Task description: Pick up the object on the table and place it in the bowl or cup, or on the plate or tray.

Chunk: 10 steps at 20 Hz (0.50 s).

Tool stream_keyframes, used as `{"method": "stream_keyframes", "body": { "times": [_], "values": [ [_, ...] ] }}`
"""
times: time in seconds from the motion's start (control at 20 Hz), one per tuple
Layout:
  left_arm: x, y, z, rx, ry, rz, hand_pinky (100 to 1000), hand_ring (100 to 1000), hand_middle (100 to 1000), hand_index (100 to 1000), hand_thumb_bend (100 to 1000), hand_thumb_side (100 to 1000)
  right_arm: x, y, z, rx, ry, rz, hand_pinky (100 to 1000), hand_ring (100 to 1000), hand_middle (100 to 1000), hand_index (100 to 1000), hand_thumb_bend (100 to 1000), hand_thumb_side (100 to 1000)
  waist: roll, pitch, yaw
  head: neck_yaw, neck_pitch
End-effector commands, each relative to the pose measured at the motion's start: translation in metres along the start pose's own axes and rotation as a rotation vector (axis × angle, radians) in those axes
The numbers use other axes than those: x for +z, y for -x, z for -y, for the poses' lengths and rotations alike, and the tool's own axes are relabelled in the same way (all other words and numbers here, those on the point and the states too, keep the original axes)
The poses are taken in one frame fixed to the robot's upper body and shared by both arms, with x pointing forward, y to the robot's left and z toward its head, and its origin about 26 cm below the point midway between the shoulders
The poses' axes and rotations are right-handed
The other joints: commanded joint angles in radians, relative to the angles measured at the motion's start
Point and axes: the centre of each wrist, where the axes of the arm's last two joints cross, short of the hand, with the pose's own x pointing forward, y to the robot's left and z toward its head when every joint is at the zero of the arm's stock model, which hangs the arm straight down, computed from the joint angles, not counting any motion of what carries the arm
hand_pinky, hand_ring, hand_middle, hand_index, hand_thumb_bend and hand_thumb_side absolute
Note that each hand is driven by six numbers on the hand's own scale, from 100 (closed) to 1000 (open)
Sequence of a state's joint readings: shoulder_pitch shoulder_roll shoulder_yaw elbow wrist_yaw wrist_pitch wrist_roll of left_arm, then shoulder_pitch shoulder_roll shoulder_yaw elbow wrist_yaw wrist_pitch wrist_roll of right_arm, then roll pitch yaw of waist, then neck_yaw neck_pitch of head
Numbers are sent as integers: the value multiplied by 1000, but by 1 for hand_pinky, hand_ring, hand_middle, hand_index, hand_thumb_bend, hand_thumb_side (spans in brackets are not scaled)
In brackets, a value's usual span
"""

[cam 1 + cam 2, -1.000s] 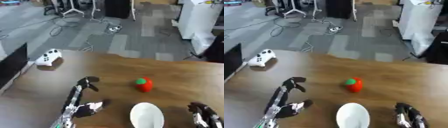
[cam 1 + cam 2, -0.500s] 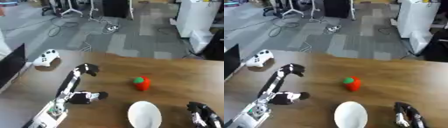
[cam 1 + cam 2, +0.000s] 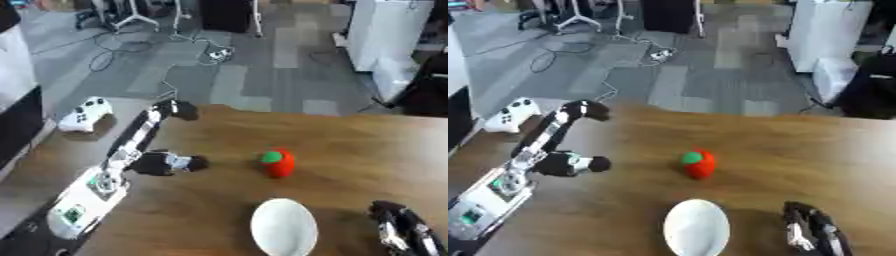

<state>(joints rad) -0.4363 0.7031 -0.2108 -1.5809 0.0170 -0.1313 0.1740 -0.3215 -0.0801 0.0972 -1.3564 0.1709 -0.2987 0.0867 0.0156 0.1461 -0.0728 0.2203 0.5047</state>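
**Left arm stretches out across the table toward the red fruit**

Left eye view: the left hand (image 3: 162, 135) is now over the wooden table (image 3: 367, 145), a little higher than where it hung a second ago, fingers long and spread, thumb jutting toward the red fruit (image 3: 279, 162) and holding nothing. The fruit has not budged: it sits out on the table, clear of the hand, just beyond the white bowl (image 3: 283, 227). It stands roughly upright, long axis leaning slightly, green cap on its upper left side. Nothing lies between the hand and the fruit. The right hand (image 3: 401, 233) rests beside the bowl on the side away from the left arm, where it was before; whether its fingers are open or curled cannot be told.

Right eye view: a white game controller (image 3: 509, 115) lies beyond the left hand, far from the fruit, at the table's far corner. Behind the fruit, past the table edge, cables (image 3: 562, 50) trail over the grey floor and a white cabinet (image 3: 824, 40) stands.
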Motion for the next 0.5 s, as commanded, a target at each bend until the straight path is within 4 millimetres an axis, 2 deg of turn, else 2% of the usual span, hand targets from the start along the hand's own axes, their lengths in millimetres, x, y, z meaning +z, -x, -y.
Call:
{"method": "stream_keyframes", "body": {
  "times": [0.05, 0.5],
  "values": [
    [-8, 1, -10, 31, 1, 4, 1000, 729, 718, 689, 947, 643, -6, -6, 3, 13, -8, 28, 926, 756, 542, 742, 100, 428, 2, -12, -4, 6, 2],
    [-21, 14, -3, 52, 36, -14, 1000, 630, 701, 707, 960, 646, -9, -8, 1, 9, -13, 36, 926, 755, 540, 741, 100, 428, -1, -7, -18, 23, -6]
  ]
}}
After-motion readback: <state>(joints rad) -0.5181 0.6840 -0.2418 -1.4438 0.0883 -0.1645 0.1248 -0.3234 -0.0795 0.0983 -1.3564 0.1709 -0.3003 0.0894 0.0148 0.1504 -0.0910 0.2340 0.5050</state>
